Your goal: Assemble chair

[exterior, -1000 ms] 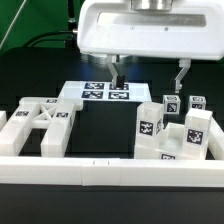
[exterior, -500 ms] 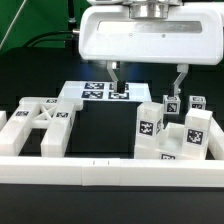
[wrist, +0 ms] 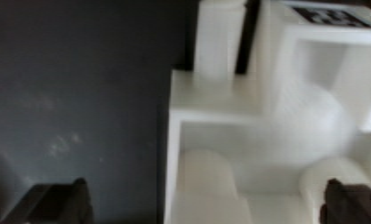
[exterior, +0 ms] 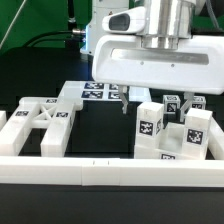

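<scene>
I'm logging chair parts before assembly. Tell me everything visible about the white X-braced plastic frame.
The white X-braced plastic frame lies flat on the black table, at the exterior view's left, just behind the long white front rail. Thinner struts between its chunky bars cross in an X, and square black-and-white tags sit on top. Nothing grips it.
</scene>
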`<state>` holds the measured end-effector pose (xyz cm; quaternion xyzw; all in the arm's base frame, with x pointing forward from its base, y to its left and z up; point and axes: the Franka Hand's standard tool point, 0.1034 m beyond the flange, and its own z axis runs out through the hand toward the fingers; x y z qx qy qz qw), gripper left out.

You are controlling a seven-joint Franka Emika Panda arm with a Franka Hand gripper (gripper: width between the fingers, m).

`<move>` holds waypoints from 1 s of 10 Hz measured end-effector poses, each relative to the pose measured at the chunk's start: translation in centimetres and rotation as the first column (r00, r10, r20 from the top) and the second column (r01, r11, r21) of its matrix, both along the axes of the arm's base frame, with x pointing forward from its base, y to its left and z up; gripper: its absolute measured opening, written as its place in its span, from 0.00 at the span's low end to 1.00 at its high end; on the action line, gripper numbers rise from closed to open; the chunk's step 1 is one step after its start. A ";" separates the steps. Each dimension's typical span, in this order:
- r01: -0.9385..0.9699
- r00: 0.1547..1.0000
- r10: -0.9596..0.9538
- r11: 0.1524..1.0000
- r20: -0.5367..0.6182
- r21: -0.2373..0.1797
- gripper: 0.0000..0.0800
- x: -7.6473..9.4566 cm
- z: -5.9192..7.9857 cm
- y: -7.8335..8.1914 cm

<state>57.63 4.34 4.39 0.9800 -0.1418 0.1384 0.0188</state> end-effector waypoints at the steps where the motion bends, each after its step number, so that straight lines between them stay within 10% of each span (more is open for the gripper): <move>1: 0.001 1.000 -0.001 1.000 -0.009 -0.006 0.81 -0.2 -0.7 -0.2; 10: -0.001 0.999 0.000 0.999 -0.047 -0.035 0.81 -1.4 -3.7 -1.2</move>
